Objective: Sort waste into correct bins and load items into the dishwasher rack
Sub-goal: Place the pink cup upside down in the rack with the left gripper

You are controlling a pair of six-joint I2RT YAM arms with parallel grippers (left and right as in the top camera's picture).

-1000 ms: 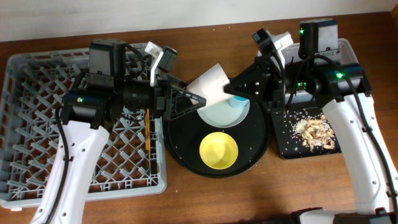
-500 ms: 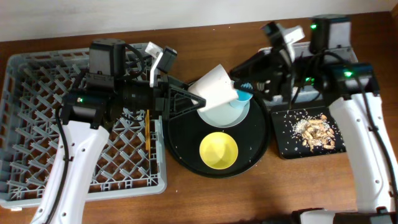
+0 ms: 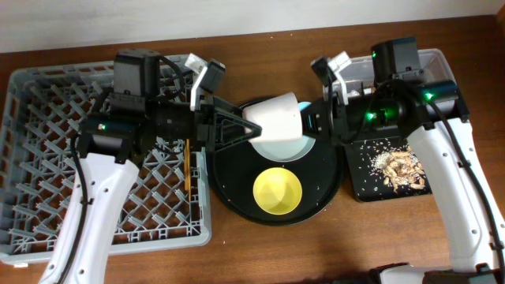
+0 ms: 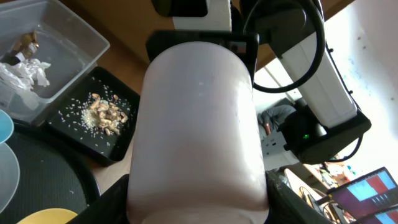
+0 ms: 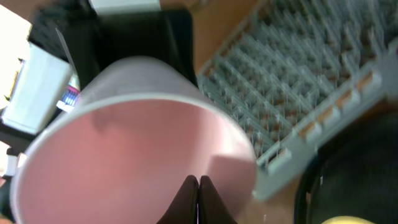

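One small pink cup, whitish outside, sideways in grasp of left tool; right tool clenched at its mouth.

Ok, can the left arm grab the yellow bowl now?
Probably not yet. The left hand is closed around the pink cup, so it is full. The yellow bowl sits uncovered on the round black tray, likely reachable once the cup is set down.

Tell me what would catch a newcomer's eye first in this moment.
Both arms meet mid-table at one pink cup, held on its side above the round black tray. The left gripper clamps its body, while the shut right gripper meets its open end. A bright yellow bowl sits on the tray below, and the big grey dishwasher rack fills the left side.
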